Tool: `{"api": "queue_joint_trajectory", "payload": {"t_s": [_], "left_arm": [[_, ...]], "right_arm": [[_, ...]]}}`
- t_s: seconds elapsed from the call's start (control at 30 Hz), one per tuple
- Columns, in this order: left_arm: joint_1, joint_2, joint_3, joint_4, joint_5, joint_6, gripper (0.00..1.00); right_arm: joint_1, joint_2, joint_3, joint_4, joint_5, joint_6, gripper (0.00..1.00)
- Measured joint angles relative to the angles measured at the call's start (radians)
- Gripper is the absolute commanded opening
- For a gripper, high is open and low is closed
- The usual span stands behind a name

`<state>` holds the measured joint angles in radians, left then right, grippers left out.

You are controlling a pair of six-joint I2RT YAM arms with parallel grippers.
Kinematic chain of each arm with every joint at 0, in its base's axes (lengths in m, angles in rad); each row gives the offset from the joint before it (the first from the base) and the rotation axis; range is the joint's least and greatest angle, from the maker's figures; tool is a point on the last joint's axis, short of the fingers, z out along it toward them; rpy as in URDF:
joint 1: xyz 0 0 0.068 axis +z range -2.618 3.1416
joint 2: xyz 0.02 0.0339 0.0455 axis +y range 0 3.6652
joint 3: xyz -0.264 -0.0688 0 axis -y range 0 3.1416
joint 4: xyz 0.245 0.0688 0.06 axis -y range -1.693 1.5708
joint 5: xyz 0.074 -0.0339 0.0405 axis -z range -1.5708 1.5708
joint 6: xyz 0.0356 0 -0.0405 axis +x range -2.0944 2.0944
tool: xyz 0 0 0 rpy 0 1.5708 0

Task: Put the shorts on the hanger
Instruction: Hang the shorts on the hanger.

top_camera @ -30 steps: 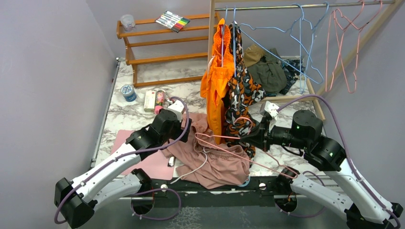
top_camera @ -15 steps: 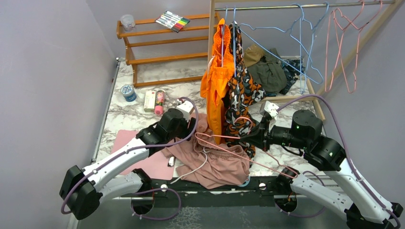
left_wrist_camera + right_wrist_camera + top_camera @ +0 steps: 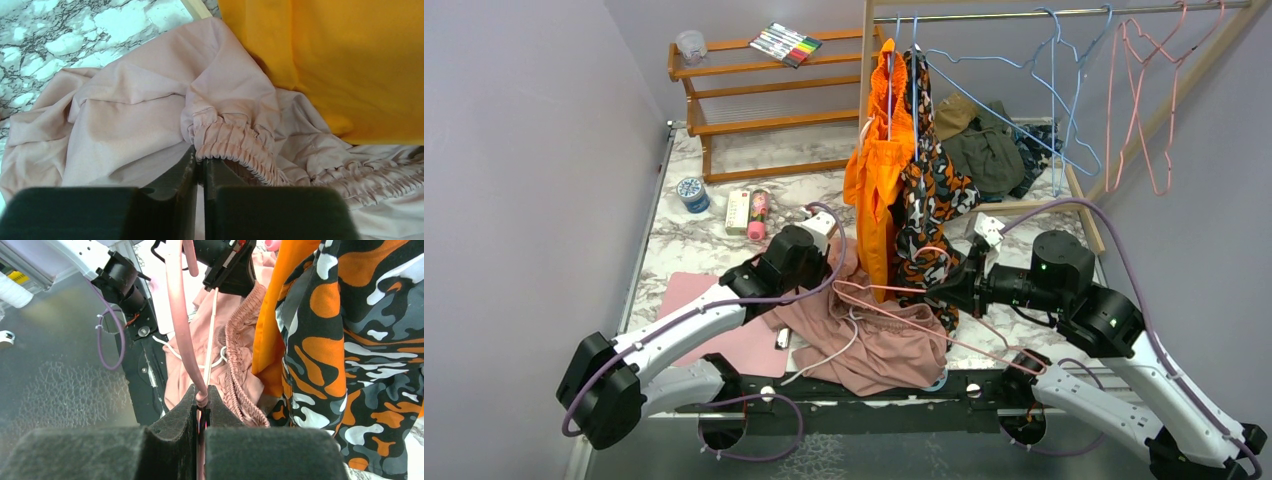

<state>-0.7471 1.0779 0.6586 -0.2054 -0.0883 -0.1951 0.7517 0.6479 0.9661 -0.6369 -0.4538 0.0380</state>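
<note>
Gripping the shorts (image 3: 874, 340) by a fold of the gathered waistband, with the left pincer (image 3: 200, 159) clenched on that fold at the upper left of the pink heap. Probably pinching the elastic there to lift and spread the waist opening, judging by the task.

Lying crumpled on the table (image 3: 714, 225) at lower centre of the overhead view, right under the hanging orange garment (image 3: 871, 180), whose hem drapes onto the pink cloth, and just beside the camouflage garment (image 3: 929, 200). Bunched too much for a clean long axis, but with the waistband along the upper edge of the heap, running roughly left to right, and the legs spilling toward the bottom of the frame. With the white drawstring (image 3: 829, 355) trailing off to lower left.

Clamping the hanger (image 3: 181, 325) in the right pincer (image 3: 201, 392), shut tight on the thin pink wire. Held low and nearly flat over the shorts, seemingly to offer a free end toward the waistband for threading. Long axis slanting from the centre of the overhead frame down to lower right, laid over rather than upright. Cannot tell which end carries the hook. Passing above the fabric rather than through it, so not yet hung.
</note>
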Motion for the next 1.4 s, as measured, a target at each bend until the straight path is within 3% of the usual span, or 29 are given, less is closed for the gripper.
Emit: {"api": "queue_joint_trajectory", "payload": {"t_s": [0.3,0.7,0.83,1.07,1.4], "left_arm": [[0.0,-0.045,0.01,-0.092,-0.005,-0.035,0.0],[0.0,-0.142,0.191,-0.32,-0.069,-0.143,0.0],[0.0,-0.118,0.232,-0.381,-0.076,-0.162,0.0],[0.0,-0.064,0.285,-0.461,-0.108,-0.167,0.0],[0.002,-0.037,0.307,-0.534,-0.145,-0.163,0.0]], "right_arm": [[0.0,0.039,-0.007,0.01,-0.014,0.005,0.01],[0.024,0.161,0.02,0.067,-0.046,-0.011,0.01],[0.127,0.223,0.08,0.083,0.035,-0.042,0.01],[0.42,0.314,0.128,0.098,0.312,-0.115,0.01],[0.454,0.283,0.134,0.092,0.492,-0.164,0.01]]}}
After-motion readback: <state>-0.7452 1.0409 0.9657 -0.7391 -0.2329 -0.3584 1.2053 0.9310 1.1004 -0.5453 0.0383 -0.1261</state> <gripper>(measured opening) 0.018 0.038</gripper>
